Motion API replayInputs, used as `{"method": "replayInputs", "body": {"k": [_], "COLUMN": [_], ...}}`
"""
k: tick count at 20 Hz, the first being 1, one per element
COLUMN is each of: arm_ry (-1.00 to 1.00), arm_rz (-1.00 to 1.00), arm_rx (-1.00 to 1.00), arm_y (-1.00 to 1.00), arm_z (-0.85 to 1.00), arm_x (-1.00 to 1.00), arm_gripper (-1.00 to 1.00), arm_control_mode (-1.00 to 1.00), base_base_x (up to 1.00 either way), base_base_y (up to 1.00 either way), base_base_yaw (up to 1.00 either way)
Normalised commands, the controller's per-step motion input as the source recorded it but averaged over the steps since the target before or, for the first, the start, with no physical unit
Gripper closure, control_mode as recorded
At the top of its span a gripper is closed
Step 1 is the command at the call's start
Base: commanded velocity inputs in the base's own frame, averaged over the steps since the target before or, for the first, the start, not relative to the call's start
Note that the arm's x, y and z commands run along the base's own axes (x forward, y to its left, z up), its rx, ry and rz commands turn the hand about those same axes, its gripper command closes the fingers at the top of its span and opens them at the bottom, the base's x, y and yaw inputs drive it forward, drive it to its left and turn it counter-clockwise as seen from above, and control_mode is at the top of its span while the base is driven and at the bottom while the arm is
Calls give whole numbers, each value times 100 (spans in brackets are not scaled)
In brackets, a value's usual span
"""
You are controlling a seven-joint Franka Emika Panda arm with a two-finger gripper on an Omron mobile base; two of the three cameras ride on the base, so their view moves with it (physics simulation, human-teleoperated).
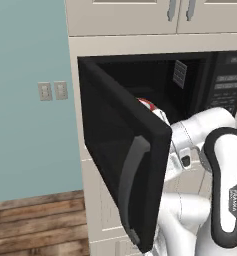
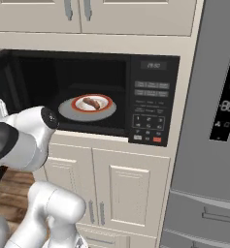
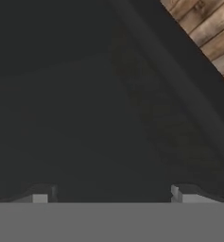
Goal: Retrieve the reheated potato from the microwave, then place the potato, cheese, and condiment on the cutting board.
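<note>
The black microwave stands open, its door swung out to the left. Inside, the tan-brown potato lies on a white red-rimmed plate on the grey turntable. The plate's red rim peeks over the door's top edge in the left base view. My gripper is open, its fingertips wide apart with nothing between them, and it faces the dark inner side of the door at close range. My arm's wrist sits just right of the door edge. The cheese, condiment and cutting board are out of view.
A grey fridge stands right of the microwave. Cream cabinet doors run below it and more cabinets above. Left of the open door are a teal wall with light switches and wooden floor.
</note>
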Motion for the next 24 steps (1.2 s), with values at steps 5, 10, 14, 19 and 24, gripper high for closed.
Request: {"method": "replayInputs", "body": {"k": [5,10,14,19,24], "arm_ry": [-4,-11,-10,-2,-21], "arm_rz": [-1,-8,-8,-1,3], "arm_rx": [-6,-12,-25,-29,-28], "arm_y": [77,67,5,-39,-58], "arm_z": [-1,-5,-1,8,12], "arm_x": [2,12,18,10,0], "arm_gripper": [-100,-100,-100,-100,-100], "arm_control_mode": [-100,-100,-100,-100,-100], "base_base_x": [0,0,0,0,0], "base_base_y": [0,0,0,0,0], "base_base_yaw": [0,0,0,0,0]}}
